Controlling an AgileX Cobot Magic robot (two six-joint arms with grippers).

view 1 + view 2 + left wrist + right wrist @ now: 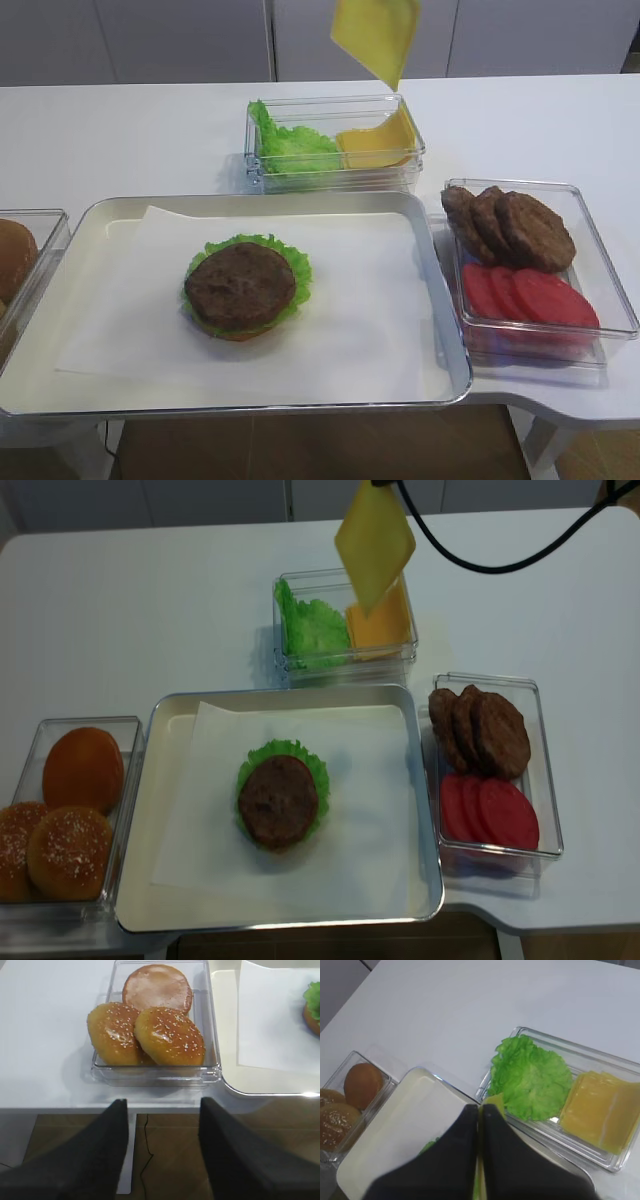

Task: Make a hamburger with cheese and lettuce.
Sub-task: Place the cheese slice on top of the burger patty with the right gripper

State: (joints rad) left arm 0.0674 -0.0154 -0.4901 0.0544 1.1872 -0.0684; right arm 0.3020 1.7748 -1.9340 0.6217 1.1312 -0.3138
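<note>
The hamburger [245, 287] lies on white paper in the metal tray [260, 198]: a dark patty over frilly lettuce [296, 258] and a bun base. A single yellow cheese slice [375, 35] hangs by one corner high above the back container, seen also as the cheese [373, 545] in the other high view. My right gripper [480, 1110] is shut on that cheese [495, 1102], whose edge shows between the jaws. More lettuce [530, 1077] fills the left half of the container below. My left gripper [162, 1105] is open and holds nothing, off the table's front edge by the bun box.
A pile of cheese slices [375, 145] shares the back container with the lettuce. A clear box on the right holds brown patties [520, 230] and tomato slices [525, 295]. A clear box at the left holds buns [155, 1025]. A black cable [500, 560] hangs at the back right.
</note>
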